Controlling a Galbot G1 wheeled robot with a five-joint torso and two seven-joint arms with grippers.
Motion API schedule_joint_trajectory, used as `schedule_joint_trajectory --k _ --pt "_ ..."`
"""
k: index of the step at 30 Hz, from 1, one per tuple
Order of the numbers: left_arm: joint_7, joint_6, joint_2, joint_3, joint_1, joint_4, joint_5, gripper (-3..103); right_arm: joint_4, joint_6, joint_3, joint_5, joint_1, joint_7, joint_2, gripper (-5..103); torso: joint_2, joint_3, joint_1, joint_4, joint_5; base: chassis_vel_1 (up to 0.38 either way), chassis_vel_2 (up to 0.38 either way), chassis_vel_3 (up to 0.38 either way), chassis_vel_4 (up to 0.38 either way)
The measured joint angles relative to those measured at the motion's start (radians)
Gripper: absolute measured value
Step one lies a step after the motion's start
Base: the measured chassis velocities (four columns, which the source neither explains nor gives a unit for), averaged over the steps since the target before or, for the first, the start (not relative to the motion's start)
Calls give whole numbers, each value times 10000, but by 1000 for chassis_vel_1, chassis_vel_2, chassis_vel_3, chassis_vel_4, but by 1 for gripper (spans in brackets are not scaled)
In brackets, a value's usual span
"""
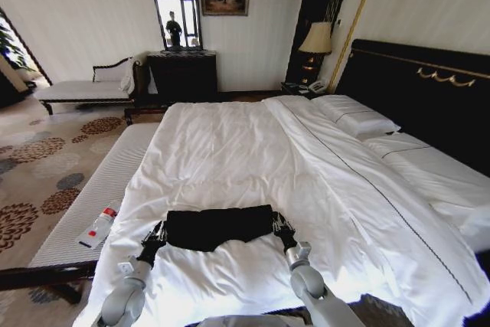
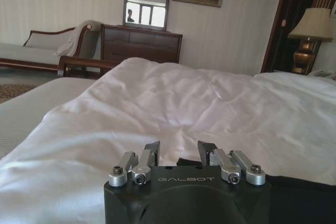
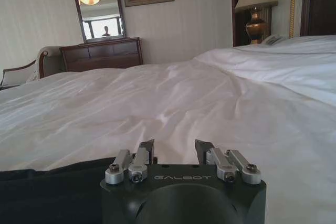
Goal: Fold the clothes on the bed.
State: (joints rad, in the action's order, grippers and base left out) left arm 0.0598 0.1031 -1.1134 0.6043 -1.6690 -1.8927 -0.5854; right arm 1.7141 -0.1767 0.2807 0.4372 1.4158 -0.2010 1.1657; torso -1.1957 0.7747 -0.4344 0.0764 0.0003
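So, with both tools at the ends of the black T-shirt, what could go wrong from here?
1. The left tool and right tool appear open, so the black T-shirt may slip out.
2. The white duvet is soft and wrinkled; a tool could pinch it together with the shirt.

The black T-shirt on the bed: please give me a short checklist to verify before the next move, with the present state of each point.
1. T-shirt lies flat on the white duvet, near the edge closest to the robot: ok.
2. Left gripper is at the shirt's left end: ok.
3. Right gripper is at the shirt's right end: ok.
4. Both grippers stand open, seen in the wrist views: ok.
5. Cloth lies between the fingers, ready to be pinched: cannot tell.
6. Shirt is already folded once into a band: cannot tell; no sleeves or lettering show.
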Motion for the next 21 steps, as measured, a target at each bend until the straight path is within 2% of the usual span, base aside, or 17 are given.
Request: schedule_joint_trajectory --k 3,4,6,7,8,9,10,12,13,14,15,17,18,20,21 --pt "-18 5 -43 333 -311 -296 -75 49 308 94 176 -118 111 -1 -327 50 0 -1 0 1 -1 0 0 0 0" --pt "-33 26 -68 543 -535 -446 -106 55 409 167 220 -427 62 -3 -647 56 -1 -1 2 -1 -1 0 0 0 0" --pt "-51 104 -119 921 -1046 -585 110 66 87 215 56 -1964 -667 42 -1552 66 -2 -2 3 -9 -4 0 0 0 0" --pt "-52 129 -138 977 -1167 -621 202 66 -112 171 -57 -2429 -959 115 -1758 66 -2 -2 3 -10 -8 0 0 0 0" --pt "-52 129 -138 977 -1167 -621 202 66 -112 171 -57 -2429 -959 115 -1758 66 -2 -2 3 -10 -8 0 0 0 0" --pt "-87 157 -167 1024 -1360 -701 301 72 -349 75 -209 -2892 -1297 232 -1954 71 -1 -1 2 -4 -4 0 0 0 0" --pt "-205 204 -254 1076 -1815 -961 406 77 -1131 -376 -567 -4205 -2269 557 -2268 77 0 0 0 -10 -3 0 0 0 0" --pt "-405 320 -446 1085 -2365 -1288 525 88 -2306 -1308 -1010 -6428 -3395 906 -2363 88 1 1 -1 -12 -2 0 0 0 0" --pt "-405 320 -446 1085 -2365 -1288 525 88 -2306 -1308 -1010 -6428 -3395 906 -2363 88 1 1 -1 -12 -2 0 0 0 0" --pt "-489 372 -525 1081 -2561 -1388 593 88 -2715 -1677 -1220 -7181 -3808 982 -2350 88 1 1 -1 -9 4 0 0 0 0" --pt "-613 481 -650 1039 -2860 -1502 729 93 -3373 -2214 -1536 -8267 -4490 1031 -2277 97 1 1 -1 -10 5 0 0 0 0" --pt "-704 657 -743 919 -3247 -1562 917 99 -4285 -3008 -1920 -9681 -5395 1032 -2086 99 0 1 0 -5 -7 0 0 0 0" --pt "-704 657 -743 919 -3247 -1562 917 99 -4285 -3008 -1920 -9681 -5395 1032 -2086 99 0 1 0 -5 -7 0 0 0 0" --pt "-705 826 -805 766 -3620 -1691 1034 100 -5260 -3904 -2264 -11155 -6361 898 -1755 100 0 1 0 1 2 0 0 0 0" --pt "-681 875 -875 678 -3853 -1878 1013 100 -5670 -4226 -2403 -11810 -6833 813 -1566 100 1 1 0 -12 -8 0 0 0 0"
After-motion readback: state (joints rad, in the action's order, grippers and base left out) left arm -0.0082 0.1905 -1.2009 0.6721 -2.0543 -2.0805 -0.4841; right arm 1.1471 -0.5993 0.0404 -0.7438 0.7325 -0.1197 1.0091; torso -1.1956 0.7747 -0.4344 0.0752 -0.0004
